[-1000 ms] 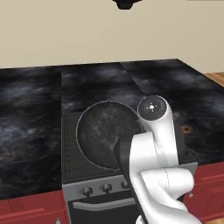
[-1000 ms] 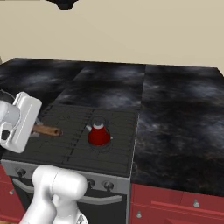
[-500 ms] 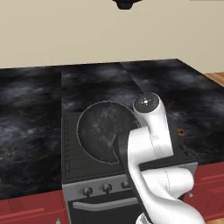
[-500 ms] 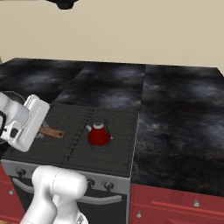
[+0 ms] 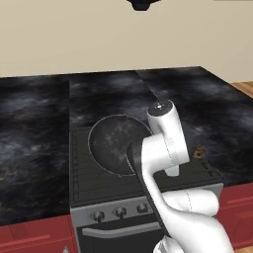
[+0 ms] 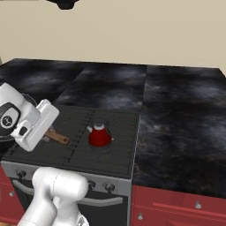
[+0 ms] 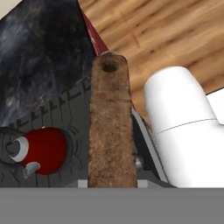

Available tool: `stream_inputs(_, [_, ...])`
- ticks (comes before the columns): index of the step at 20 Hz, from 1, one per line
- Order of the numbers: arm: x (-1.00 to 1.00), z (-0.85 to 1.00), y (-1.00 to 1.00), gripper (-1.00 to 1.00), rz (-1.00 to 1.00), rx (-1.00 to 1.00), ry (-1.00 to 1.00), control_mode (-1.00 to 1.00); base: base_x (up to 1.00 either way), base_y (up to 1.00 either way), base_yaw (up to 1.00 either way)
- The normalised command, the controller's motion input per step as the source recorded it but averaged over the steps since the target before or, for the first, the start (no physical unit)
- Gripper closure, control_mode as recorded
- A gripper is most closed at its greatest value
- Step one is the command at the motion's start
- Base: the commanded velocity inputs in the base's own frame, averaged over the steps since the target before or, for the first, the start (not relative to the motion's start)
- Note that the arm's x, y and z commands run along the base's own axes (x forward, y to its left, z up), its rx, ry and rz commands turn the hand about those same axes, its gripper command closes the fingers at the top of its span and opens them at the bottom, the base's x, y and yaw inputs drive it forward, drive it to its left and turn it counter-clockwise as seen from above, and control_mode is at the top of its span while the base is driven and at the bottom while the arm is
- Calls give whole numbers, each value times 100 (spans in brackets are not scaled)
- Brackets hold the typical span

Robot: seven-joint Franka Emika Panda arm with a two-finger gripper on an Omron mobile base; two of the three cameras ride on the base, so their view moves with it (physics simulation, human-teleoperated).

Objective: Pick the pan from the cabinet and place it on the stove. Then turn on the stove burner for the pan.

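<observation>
The desk (image 5: 34,128), a black marbled top, runs on both sides of the stove (image 5: 84,188). Much of the stove's right half is hidden behind the white arm in the left base view, and its knob row is cut off there by the arm; the right base view shows the cooktop's right side and more knobs under its front edge.

The pan (image 5: 116,143) sits on the stove burner (image 5: 81,165), the cooktop's back-left section. Its near right rim is covered by the arm in the left base view, and its round body is almost wholly hidden behind the wrist in the right base view, where mainly the brown handle (image 6: 56,137) sticks out. The handle's long axis runs from the pan toward the kettle (image 6: 99,135), pointing right and slightly to the front. In the hand view the handle (image 7: 112,127) runs straight up the middle, hanging hole at the far end.

The pincer itself is hard to make out, its fingertips lost at the bottom of the hand view; it is clamped on the handle.

The small red kettle stands on the burner right of the pan, apart from the handle's tip.
</observation>
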Motion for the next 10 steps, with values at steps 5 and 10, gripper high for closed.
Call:
stream_inputs(5, [10,-49,0,100,-12,0,3,-100,0,0,0])
stream_inputs(10, [7,-48,1,100,-13,0,4,-100,0,0,0])
